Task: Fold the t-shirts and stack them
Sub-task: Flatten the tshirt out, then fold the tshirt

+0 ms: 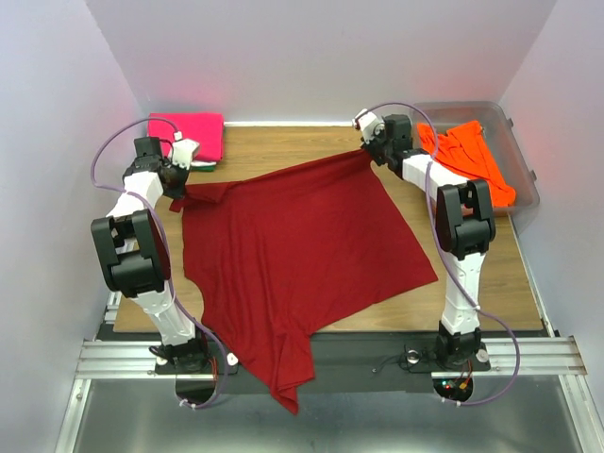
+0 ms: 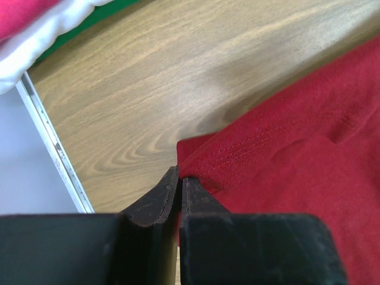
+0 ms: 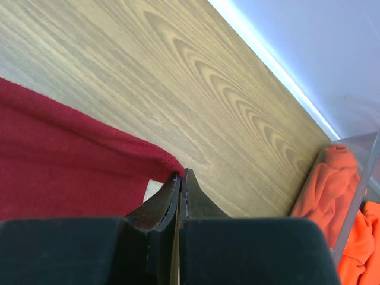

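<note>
Two corners of the red shirt (image 1: 293, 245), spread across the table (image 1: 283, 146), are pinched: left gripper (image 1: 180, 192) clamps one at ten o'clock, right gripper (image 1: 364, 152) another at one o'clock.

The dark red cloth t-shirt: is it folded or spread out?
Spread out. The dark red cloth t-shirt lies open across the wooden table, left gripper and right gripper pinching its far corners.

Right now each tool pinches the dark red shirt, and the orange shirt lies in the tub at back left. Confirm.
No: the top view shows the tub and orange shirt at back right; the rest holds.
</note>
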`<action>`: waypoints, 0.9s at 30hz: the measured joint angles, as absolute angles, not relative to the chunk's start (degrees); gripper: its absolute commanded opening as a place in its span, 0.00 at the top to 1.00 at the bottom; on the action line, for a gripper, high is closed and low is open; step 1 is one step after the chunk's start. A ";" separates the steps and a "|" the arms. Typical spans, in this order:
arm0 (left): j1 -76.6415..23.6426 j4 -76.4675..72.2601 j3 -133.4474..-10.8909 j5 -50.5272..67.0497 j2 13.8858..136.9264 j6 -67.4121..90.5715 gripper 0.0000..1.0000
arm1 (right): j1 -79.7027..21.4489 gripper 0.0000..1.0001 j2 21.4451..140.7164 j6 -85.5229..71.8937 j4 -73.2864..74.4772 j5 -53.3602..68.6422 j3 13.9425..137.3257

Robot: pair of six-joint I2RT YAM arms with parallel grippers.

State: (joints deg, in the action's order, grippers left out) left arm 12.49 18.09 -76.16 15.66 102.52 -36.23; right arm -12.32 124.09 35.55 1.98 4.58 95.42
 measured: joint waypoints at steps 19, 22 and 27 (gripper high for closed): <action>11.49 33.08 -77.45 15.77 93.89 -35.97 1.00 | -10.55 0.99 116.33 39.55 1.93 7.18 86.89; 9.98 37.41 -74.24 15.35 87.61 -35.51 1.00 | -10.11 0.99 112.62 40.62 1.96 8.19 83.83; 5.52 44.07 -70.48 13.93 79.46 -34.74 1.00 | -9.41 0.99 106.91 42.68 1.93 9.50 79.26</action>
State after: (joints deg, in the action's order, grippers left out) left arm 5.52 44.07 -70.48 13.93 79.46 -34.74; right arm -9.41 106.91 42.68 1.93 9.50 79.26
